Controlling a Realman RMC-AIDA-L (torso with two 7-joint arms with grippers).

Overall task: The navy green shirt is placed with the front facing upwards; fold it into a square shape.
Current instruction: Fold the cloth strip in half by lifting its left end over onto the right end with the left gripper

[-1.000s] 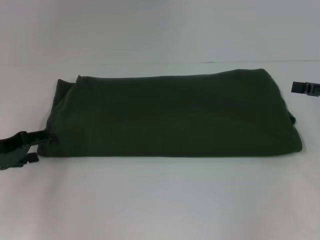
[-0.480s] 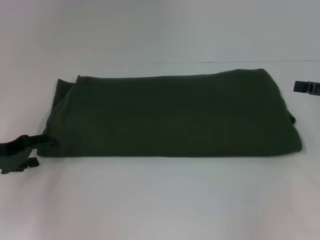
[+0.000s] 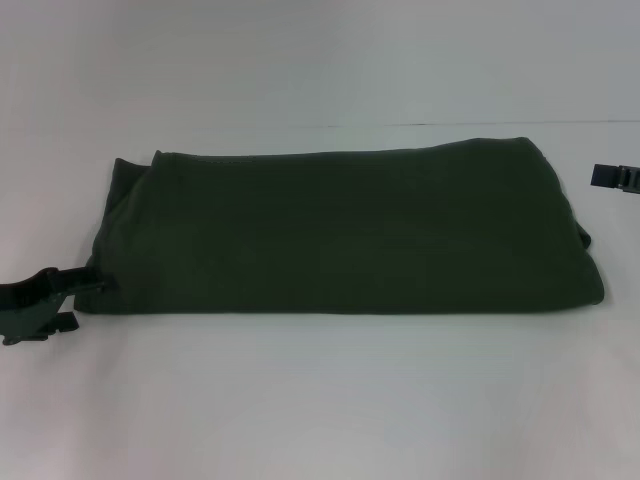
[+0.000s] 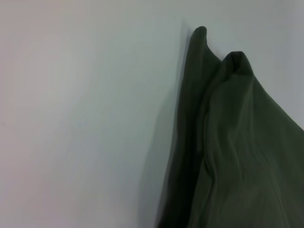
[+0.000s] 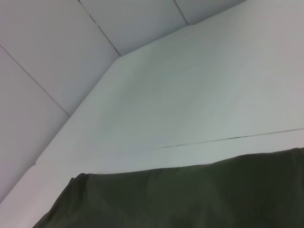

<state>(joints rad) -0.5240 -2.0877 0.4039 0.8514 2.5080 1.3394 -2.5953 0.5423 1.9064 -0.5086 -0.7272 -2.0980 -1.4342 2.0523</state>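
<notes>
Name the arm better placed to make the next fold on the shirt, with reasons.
Left, probably. The left pincer sits right at the near left corner of the navy green shirt, which lies as a wide band on the table. The right pincer is apart from the cloth's right end, near the frame edge.

lab bench, plain white table [image 3: 320, 400] (seamed)
</notes>
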